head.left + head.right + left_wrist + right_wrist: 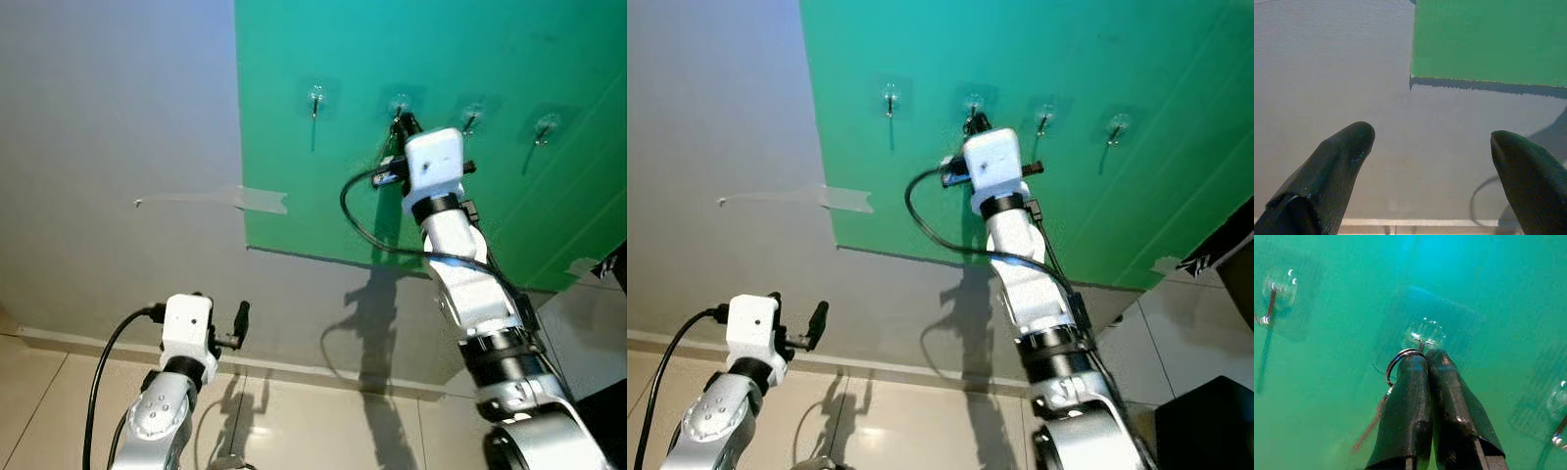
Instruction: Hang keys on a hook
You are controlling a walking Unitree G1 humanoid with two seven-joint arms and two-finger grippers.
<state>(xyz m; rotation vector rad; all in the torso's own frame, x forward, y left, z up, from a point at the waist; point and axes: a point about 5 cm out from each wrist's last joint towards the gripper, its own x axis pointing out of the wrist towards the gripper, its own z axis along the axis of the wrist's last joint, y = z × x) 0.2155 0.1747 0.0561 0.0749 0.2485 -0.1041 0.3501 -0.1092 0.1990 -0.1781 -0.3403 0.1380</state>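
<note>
1. Holding the key ring (1403,358) between its two fingers, the right pincer (1426,357) is raised high against the green panel (323,196) on the wall. The fingers are pressed together, clenched on the ring. A thin reddish strip hangs from the ring below the fingers; it is blurred, so I cannot say if it is a key or a tag.

2. The relation that matters: the clear hook (1423,335) sits just beyond the fingertips, straight ahead along the fingers' own line and a little toward the panel. The ring's upper edge looks very near the hook's small metal prong, maybe touching; I cannot tell if the ring is already over the prong.

3. The ring stands about upright, its open face turned toward the camera, with its top near the hook. The hanging strip points down and to one side, so the long axis of the keys runs downward from the ring.

4. This hook is the second from the left in a row of four. The left neighbour hook (315,98) and the two at the right (472,117) (545,127) are empty and apart from it.

5. The right arm is clearly the nearer one. The left pincer (1432,166) is low, well apart from the hooks, facing the grey wall (118,147) with its fingers spread wide and nothing between them.

6. My judgement: the next move needs a small lift, so the ring passes over the prong, and then a release.
</note>
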